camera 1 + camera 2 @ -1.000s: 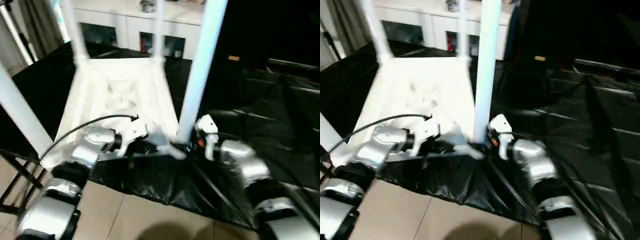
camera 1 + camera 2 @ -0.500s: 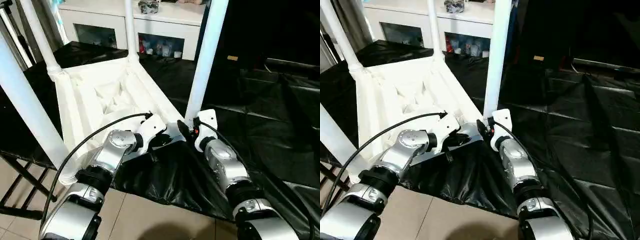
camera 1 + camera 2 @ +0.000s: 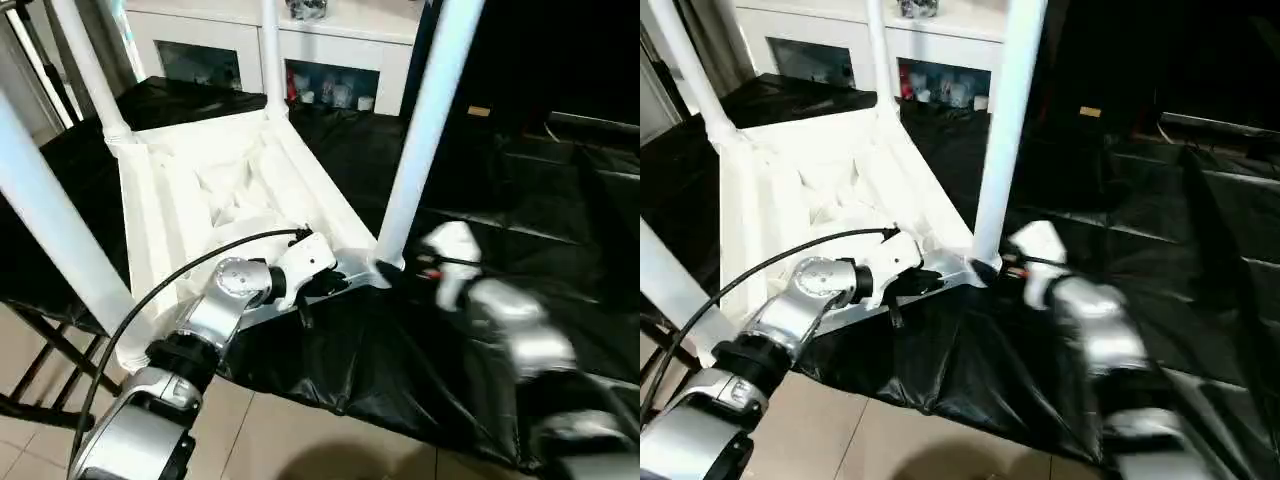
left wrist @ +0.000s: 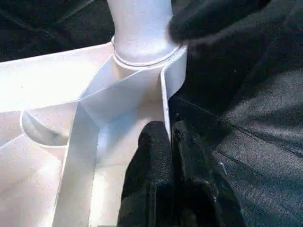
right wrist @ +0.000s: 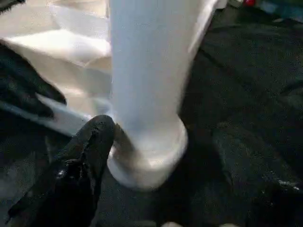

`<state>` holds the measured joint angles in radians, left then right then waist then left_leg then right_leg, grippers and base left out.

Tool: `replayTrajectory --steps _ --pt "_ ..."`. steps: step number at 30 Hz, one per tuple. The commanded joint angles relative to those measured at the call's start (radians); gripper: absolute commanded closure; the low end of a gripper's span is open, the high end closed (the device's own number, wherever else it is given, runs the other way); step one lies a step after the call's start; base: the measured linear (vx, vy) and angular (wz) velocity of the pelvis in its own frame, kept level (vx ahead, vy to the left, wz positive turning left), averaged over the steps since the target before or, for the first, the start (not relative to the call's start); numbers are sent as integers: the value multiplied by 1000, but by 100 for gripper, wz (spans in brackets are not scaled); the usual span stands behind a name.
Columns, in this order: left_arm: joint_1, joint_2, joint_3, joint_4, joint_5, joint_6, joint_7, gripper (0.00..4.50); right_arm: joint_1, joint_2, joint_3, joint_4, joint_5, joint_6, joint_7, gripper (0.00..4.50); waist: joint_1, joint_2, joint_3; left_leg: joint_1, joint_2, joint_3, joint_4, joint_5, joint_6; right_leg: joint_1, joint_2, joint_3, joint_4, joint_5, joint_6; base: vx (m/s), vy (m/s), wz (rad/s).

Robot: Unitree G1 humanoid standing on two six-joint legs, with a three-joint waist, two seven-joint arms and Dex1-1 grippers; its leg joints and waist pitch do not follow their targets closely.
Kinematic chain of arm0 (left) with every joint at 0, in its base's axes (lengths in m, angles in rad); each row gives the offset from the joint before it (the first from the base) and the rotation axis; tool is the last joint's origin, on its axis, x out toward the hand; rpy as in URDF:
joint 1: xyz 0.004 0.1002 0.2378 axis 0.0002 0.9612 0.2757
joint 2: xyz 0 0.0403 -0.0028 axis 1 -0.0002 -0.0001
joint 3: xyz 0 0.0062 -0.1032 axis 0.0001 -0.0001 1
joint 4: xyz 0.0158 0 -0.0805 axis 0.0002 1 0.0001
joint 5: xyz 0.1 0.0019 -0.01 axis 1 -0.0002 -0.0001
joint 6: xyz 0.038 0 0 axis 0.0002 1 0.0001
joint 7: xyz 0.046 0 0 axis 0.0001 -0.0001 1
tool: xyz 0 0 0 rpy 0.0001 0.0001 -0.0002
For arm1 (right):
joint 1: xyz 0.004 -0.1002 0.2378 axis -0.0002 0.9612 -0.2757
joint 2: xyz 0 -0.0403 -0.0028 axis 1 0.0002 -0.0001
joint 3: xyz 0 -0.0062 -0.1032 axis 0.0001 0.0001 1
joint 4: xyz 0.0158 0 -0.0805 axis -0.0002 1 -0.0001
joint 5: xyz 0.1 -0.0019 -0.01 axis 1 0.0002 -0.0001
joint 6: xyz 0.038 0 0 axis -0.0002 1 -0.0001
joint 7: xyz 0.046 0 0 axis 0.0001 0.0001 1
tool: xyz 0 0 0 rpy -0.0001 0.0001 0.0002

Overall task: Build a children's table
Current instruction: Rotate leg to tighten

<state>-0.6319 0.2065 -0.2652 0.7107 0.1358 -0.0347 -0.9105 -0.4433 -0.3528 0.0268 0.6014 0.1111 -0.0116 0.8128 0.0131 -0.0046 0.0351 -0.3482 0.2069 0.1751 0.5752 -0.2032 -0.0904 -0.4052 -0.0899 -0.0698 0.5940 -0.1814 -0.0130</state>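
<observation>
The white children's table lies upside down, its top [image 3: 200,190] on a black sheet, with all four legs standing up. The near right leg [image 3: 425,130] stands in its corner socket [image 4: 142,52]. My left gripper [image 4: 168,137] is shut on the raised rim [image 4: 164,101] just short of that socket. My right gripper [image 3: 405,272] hovers at the foot of the same leg [image 5: 142,90], open, with one black finger [image 5: 92,146] beside the socket and not pressing on it. That arm looks blurred.
A white cabinet with glass doors [image 3: 330,60] stands behind the work surface. Black sheet [image 3: 520,200] covers the surface to the right. Tiled floor [image 3: 280,440] lies beyond the near edge, and a black stand frame [image 3: 40,370] sits low on the left.
My right arm has drawn back to the right, away from the near right leg's foot. The left gripper stays on the rim. The camera has shifted a little.
</observation>
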Motion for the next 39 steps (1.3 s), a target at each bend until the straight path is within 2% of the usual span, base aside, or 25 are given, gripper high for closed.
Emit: replayTrajectory --steps 1,2,4,7,8,12,14,18,21,22,23,24,25,26,28,29,30,31,33,34,35,36,37,38,39 --pt "46 16 -24 14 4 -12 -21 450 40 -40 -7 -73 34 24 80 81 5 -25 -50 -14 17 5 -55 -153 134 60 -44 38 -70 -186 -230 0 0 0" --pt "50 18 -25 10 3 -14 -25 450 50 -47 -9 -92 44 35 96 81 9 -21 -49 -14 20 3 -57 -160 135 60 -46 39 -71 -207 -220 0 0 0" --pt "54 25 -25 2 0 -18 -36 450 60 -52 -6 -121 56 50 117 81 7 -25 -48 -15 18 4 -57 -166 132 58 -45 37 -75 -239 -207 0 0 0" --pt "55 38 -26 -2 -4 -31 -62 450 62 -51 11 -137 60 54 134 81 6 -21 -47 -13 20 2 -59 -177 119 53 -45 37 -78 -276 -197 0 0 0" --pt "54 40 -26 0 -6 -36 -70 450 59 -49 13 -135 60 56 135 62 5 -22 -47 -13 20 2 -60 -177 117 52 -45 38 -78 -277 -196 0 0 0" --pt "50 56 -32 7 -9 -58 -106 450 25 -24 -1 -96 70 65 113 35 7 -20 -50 -12 20 2 -59 -153 108 52 -45 38 -71 -232 -211 0 0 0" --pt "52 67 -39 6 -9 -67 -122 450 48 -37 31 -150 86 99 178 16 14 -19 -51 -12 21 2 -58 -134 118 56 -45 39 -64 -183 -223 0 0 0" --pt "23 62 -25 61 32 -84 14 450 93 -62 73 -237 87 130 232 2 25 -23 -51 -10 22 2 -57 -114 127 58 -46 39 -60 -135 -222 0 0 0" --pt "27 39 37 17 -30 -48 34 450 121 -80 93 -283 88 162 262 2 30 -28 -44 -7 21 5 -60 -178 105 55 -48 40 -73 -259 -198 0 0 0" --pt "31 34 50 5 -45 -39 33 406 127 -83 96 -289 86 163 265 0 28 -32 -42 -12 21 3 -62 -190 98 56 -49 39 -77 -311 -177 0 0 0" --pt "70 21 88 -94 -104 28 19 395 142 -89 101 -311 80 166 262 0 23 -40 -43 -21 19 -1 -63 -183 92 60 -49 36 -79 -346 -152 0 0 0" --pt "88 21 92 -127 -115 47 14 395 145 -89 100 -318 81 170 260 0 26 -41 -45 -22 23 -4 -63 -171 82 65 -55 36 -70 -338 -161 0 0 0" --pt "127 24 98 -197 -137 89 9 390 155 -93 103 -343 90 185 267 0 26 -36 -45 -21 26 -4 -64 -166 82 57 -55 37 -73 -326 -173 0 0 0" --pt "127 24 98 -197 -137 89 9 382 155 -93 103 -343 90 185 267 0 26 -35 -46 -16 28 -2 -64 -169 82 53 -53 39 -72 -311 -183 0 0 0" --pt "177 30 105 -274 -159 126 11 360 169 -100 111 -376 103 205 281 0 26 -36 -49 -14 29 -1 -60 -140 96 53 -48 40 -63 -225 -203 0 0 0" --pt "231 35 118 -354 -170 152 38 350 174 -100 115 -398 112 215 281 0 28 -43 -46 -13 28 2 -58 -125 110 48 -43 40 -62 -191 -210 0 0 0" --pt "246 38 122 -377 -173 158 43 350 170 -95 114 -399 115 215 277 0 30 -41 -49 -15 33 -1 -58 -113 110 55 -48 41 -52 -160 -219 0 0 0" --pt "272 42 130 -417 -180 173 52 332 160 -85 111 -397 118 213 269 0 29 -47 -47 -19 31 0 -57 -96 122 53 -47 40 -51 -140 -222 0 0 0" --pt "294 38 140 -459 -190 200 63 318 155 -78 109 -398 119 213 263 0 30 -40 -50 -12 29 3 -52 -62 132 48 -41 41 -46 -80 -243 0 0 0" --pt "331 42 152 -526 -205 232 66 308 143 -57 110 -397 121 218 247 0 29 -61 -53 -11 32 4 -49 -45 137 49 -42 41 -41 -53 -251 0 0 0" --pt "401 47 165 -628 -220 270 75 304 103 -12 115 -357 125 214 231 0 34 -67 -51 -15 29 4 -49 -23 150 50 -42 40 -37 -29 -257 0 0 0" --pt "409 48 166 -639 -222 274 76 304 99 -8 116 -353 125 214 229 0 34 -59 -55 -12 38 0 -49 -22 146 50 -51 40 -26 -13 -276 0 0 0" --pt "436 53 168 -679 -229 291 82 292 86 7 119 -340 124 213 227 0 29 -54 -44 -16 34 2 -54 -39 143 46 -44 39 -37 -51 -265 0 0 0" --pt "475 60 175 -727 -247 328 85 281 62 25 129 -311 111 199 222 0 27 -78 -43 -18 35 2 -52 -69 133 48 -50 41 -34 -93 -260 0 0 0" --pt "503 66 177 -756 -252 348 89 271 46 38 133 -289 104 191 216 0 33 -75 -37 -12 35 4 -57 -94 116 39 -48 43 -44 -144 -248 0 0 0"
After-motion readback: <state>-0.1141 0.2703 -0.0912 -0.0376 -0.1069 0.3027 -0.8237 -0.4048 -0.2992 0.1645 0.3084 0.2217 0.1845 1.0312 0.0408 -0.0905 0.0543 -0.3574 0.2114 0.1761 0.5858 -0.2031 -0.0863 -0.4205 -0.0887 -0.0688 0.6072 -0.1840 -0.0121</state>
